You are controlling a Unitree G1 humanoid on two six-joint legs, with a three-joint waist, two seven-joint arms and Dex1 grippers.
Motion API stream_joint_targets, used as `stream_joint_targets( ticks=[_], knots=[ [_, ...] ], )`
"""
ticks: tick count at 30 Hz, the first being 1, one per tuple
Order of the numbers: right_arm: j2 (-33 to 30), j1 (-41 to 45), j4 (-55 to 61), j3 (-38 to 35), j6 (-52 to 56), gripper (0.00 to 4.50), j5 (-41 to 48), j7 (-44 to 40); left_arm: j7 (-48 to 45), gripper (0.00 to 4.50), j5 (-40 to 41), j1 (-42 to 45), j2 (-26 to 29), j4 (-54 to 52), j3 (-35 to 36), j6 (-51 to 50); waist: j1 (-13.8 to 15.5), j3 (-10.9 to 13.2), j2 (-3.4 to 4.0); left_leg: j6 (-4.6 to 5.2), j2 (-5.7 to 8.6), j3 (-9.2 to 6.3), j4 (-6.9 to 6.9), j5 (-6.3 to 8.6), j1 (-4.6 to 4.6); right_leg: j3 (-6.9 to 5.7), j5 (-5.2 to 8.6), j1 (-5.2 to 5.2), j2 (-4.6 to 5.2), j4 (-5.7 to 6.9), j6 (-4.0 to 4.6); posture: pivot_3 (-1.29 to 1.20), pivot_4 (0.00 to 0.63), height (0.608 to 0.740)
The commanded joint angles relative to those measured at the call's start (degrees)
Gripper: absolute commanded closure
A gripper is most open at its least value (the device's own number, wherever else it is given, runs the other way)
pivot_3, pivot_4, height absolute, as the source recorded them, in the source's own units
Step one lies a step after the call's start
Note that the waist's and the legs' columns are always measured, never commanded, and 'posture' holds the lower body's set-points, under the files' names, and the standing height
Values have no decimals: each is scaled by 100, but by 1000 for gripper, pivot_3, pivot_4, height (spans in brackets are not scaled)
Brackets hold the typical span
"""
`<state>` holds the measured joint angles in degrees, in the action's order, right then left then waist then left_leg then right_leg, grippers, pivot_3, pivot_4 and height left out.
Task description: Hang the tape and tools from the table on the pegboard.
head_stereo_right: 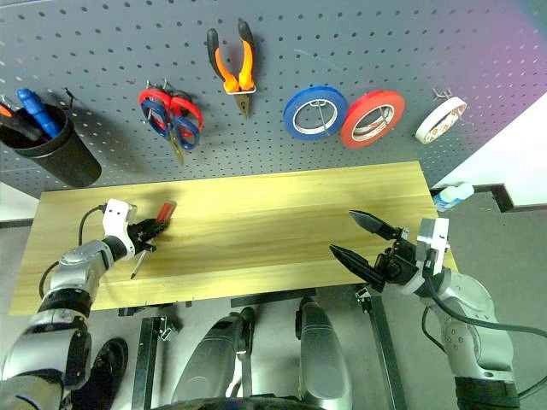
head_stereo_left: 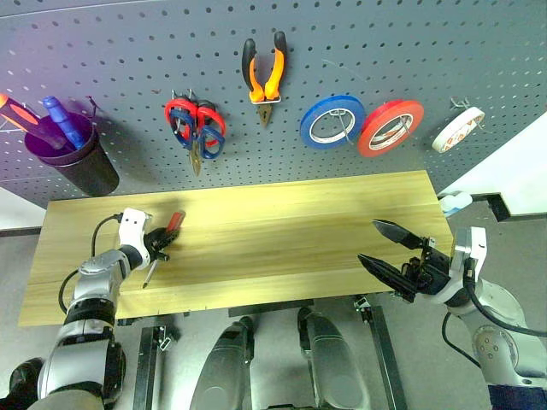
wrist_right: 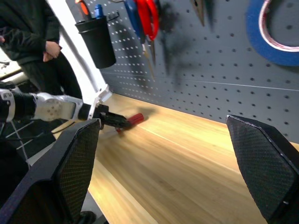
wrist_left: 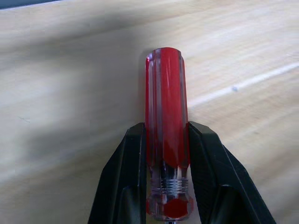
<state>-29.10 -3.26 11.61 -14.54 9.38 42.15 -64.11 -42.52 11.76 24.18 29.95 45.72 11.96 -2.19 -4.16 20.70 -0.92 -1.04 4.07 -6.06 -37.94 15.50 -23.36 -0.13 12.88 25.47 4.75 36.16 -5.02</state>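
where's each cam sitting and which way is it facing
Left and right eye views: on the head, looking down over table and pegboard; both arms show.
Left wrist view: along the left gripper, shut on the red screwdriver.
Right wrist view: between the open right gripper fingers, toward the pegboard.
All views share the screwdriver.

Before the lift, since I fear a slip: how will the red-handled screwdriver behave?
The screwdriver looks rigid, likely light. Its glossy, ribbed handle may slide between the left gripper's fingers closed on it near the shaft end. Set back on the table, it could roll.
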Motion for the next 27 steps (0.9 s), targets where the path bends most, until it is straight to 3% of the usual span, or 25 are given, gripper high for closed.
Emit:
stream_joint_targets(
  ticks=[1, 10, 16, 21, 27],
  knots=[
    [71, 147, -143, -1, -184, 0, -7, -133, 80, 3604, 259, -546, -96, -1024, 117, -362, 8, -1, 0, 0, 0, 0, 0, 0, 0, 0, 0, 0, 0, -1, 0, -167, 341, 740],
    [335, 744, -941, 199, -608, 0, -240, -411, 386, 3604, 645, -1537, -330, -3200, 171, -974, 40, -26, 1, -5, 3, -3, -1, -2, -1, -2, -2, -1, 2, -2, 1, -129, 267, 740],
    [565, 1065, -1419, 310, -923, 0, -388, -561, 400, 3604, 489, -1966, -459, -4131, 91, -278, 52, -108, 0, -9, 4, -3, 0, -4, -1, -4, -4, 1, -3, 0, 0, -113, 227, 740],
    [556, 1266, -1730, 287, -1051, 0, -297, -909, 684, 3604, 532, -2189, -576, -4741, 444, 670, 81, -240, 3, -18, 4, -2, -1, -9, 0, -4, -12, 0, -5, 0, 1, -111, 201, 740],
    [648, 1421, -2006, 389, -1108, 0, -306, -1268, 1087, 3604, 458, -2011, -515, -5102, 627, 1049, 168, -439, 2, -25, 3, -1, -3, -14, 6, -4, -21, -6, -12, -1, 3, -101, 171, 740]
  ],
)
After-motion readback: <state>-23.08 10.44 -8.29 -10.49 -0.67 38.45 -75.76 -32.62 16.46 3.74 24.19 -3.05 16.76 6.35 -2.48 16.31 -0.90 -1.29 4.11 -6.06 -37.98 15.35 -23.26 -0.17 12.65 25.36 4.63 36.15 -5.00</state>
